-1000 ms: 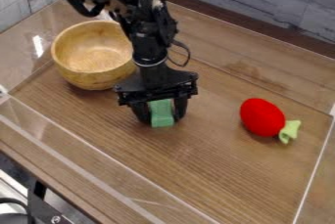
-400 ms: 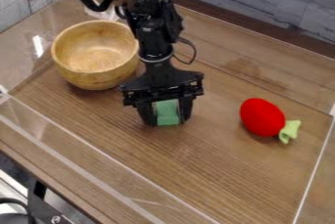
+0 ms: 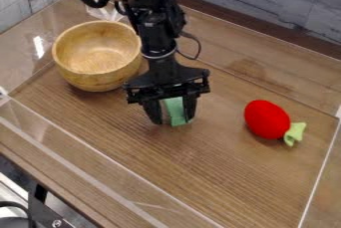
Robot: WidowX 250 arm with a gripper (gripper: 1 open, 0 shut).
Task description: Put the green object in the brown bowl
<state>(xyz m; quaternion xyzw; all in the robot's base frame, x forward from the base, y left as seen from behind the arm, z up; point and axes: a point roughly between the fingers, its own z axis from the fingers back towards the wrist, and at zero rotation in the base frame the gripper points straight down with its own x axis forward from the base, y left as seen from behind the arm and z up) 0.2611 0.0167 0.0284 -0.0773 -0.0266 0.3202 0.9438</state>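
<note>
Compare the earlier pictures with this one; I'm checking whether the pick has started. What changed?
Little changed. The claw edged slightly right in the picture and stays down around the green object, which still sits on the table, not lifted. Whether it is gripped cannot be told. The brown bowl and the red strawberry toy kept their places.

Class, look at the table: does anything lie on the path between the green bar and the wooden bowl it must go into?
Nothing visible does. The green bar sits between the fingers of the gripper, and only bare table separates it from the brown bowl. The red toy lies on the opposite side.
</note>
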